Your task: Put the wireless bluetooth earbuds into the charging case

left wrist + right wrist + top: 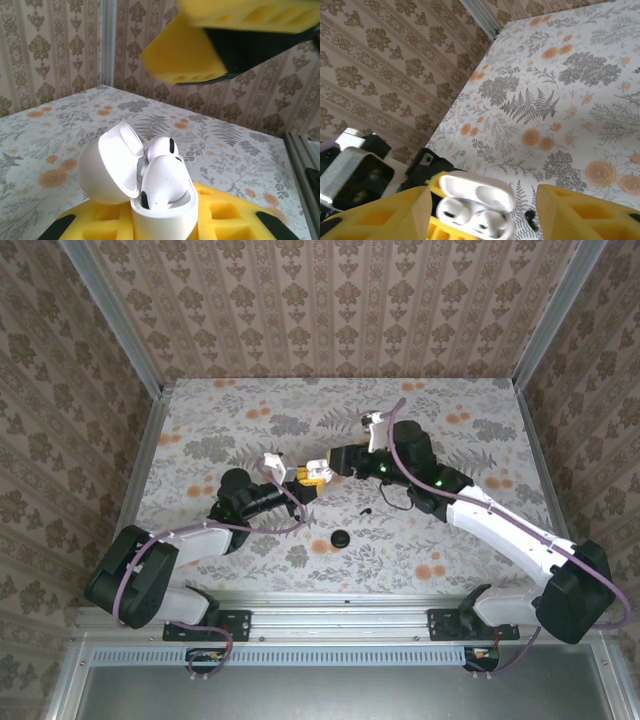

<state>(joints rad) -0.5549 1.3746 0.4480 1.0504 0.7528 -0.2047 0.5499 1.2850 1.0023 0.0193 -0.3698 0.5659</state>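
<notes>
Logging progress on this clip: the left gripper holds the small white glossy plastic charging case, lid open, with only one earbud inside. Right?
Not one: two white glossy earbuds sit inside, as the left wrist view shows. The left gripper does hold the small white glossy plastic charging case, lid open.

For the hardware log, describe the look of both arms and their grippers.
Both arms alternate black rounded joint housings with glossy white links: left arm, right arm. A mauve cable loops along each. Small green lights glow on the right arm. Each gripper's fingers are yellow ribbed pads on black backing.
</notes>
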